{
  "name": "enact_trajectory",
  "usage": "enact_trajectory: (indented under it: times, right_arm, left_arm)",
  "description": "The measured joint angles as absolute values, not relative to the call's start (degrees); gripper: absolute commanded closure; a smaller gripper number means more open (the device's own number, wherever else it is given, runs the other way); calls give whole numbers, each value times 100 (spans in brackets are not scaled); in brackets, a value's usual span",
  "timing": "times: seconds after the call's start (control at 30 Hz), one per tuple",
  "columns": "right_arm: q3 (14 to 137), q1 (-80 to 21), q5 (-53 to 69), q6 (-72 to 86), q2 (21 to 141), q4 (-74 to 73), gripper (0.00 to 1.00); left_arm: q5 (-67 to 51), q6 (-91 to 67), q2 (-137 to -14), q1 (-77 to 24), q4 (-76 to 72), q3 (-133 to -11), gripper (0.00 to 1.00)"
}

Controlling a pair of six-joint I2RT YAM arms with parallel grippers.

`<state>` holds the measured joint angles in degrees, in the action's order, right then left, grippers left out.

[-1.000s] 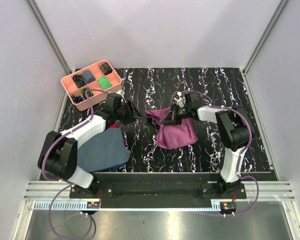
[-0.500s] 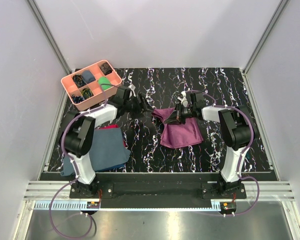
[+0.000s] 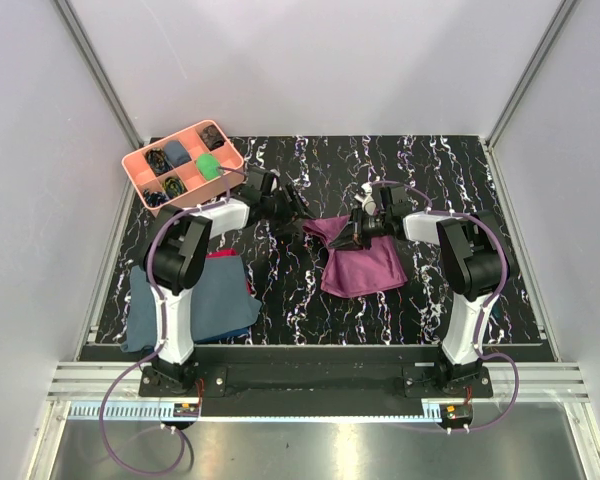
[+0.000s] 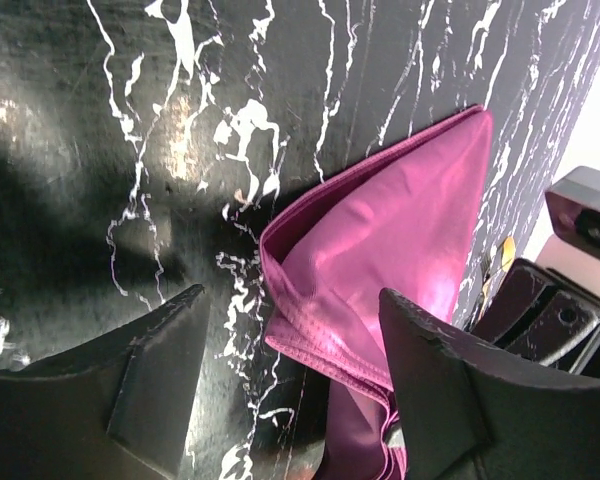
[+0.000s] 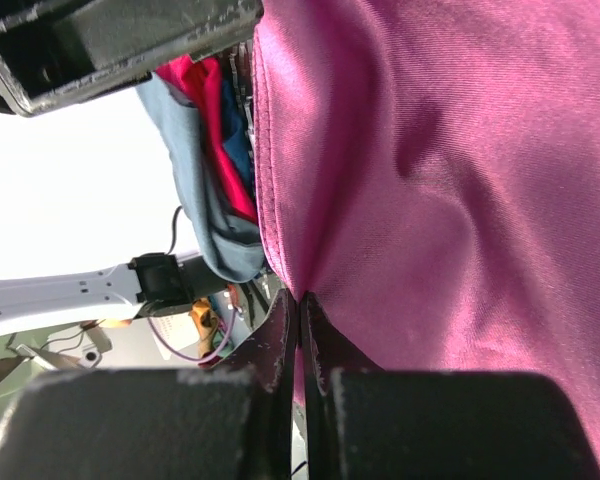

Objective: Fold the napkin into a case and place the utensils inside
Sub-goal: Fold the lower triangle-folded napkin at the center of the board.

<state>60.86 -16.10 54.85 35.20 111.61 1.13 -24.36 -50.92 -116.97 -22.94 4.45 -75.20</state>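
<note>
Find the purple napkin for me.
Top view: the napkin lies just right of table centre, a corner pinched by the right hand, the open left hand to its left.

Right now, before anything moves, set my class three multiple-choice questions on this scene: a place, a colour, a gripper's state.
1. Where is the pink tray? A near right; B far left; C centre.
2. What colour is the napkin? A yellow; B white; C plum-purple.
3. How is the left gripper? A open, empty; B shut on the napkin; C shut on a spoon.
Answers: 1 B, it sits at the far-left corner. 2 C, both wrist views show plum-purple cloth. 3 A, its jaws stand wide apart, gripping nothing.
</note>
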Motion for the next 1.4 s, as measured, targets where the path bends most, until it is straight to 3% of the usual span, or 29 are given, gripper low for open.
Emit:
enact_trajectory:
  times: [0.07,0.37,0.6,0.63,0.67,0.77,0.9,1.17,1.33,1.4]
  right_arm:
    - [6088,-1625,5430,3448,11161,10,100]
    - [6169,-1881,5151,3308,11161,-338,100]
    - [6248,-1994,5000,3260,11161,-515,98]
    - [6257,-2001,4984,3251,11161,-550,94]
    - [6274,-2012,4925,3227,11161,-613,81]
    - [6420,-2102,4521,3057,11155,-1037,61]
    - [6711,-2552,3350,2744,10956,-1905,43]
    - [6941,-4036,1111,2659,10079,-3280,39]
    - [7054,-4827,189,2707,10060,-3741,52]
    - [7074,-4958,-56,2696,10121,-3857,53]
  left_arm:
    - [-2471,-5098,-11789,-2294,451,-7579,41]
    - [-2685,-5061,-11944,-2292,456,-7640,53]
    - [-2858,-4982,-11944,-2279,421,-7640,79]
    - [-2871,-4967,-11944,-2270,421,-7640,86]
    - [-2884,-4943,-11944,-2257,423,-7640,89]
    - [-2917,-4862,-11944,-2244,443,-7640,97]
    - [-2923,-4768,-11944,-2224,445,-7636,100]
    - [-2954,-4694,-11944,-2182,464,-7535,100]
    - [-2956,-4696,-11944,-2178,464,-7535,100]
    - [-2956,-4698,-11944,-2178,462,-7535,100]
